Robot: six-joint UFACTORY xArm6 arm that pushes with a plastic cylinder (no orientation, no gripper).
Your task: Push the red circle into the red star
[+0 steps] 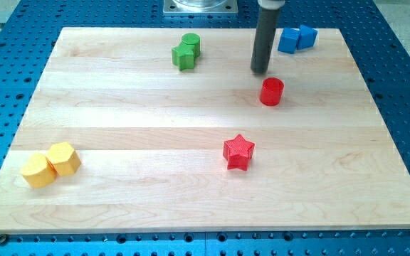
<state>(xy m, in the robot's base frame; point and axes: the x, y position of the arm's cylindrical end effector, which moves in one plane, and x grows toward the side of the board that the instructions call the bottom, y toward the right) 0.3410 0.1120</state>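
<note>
Red star [238,152], ridged, nearest; upright glossy red circle [272,92] beyond, my tip [260,71] just above-left; no fingers.

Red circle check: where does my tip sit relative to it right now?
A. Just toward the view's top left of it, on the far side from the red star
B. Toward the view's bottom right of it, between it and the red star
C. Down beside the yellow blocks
A: my tip stands just up and left of the red circle, while the red star lies toward the view's bottom.
</note>
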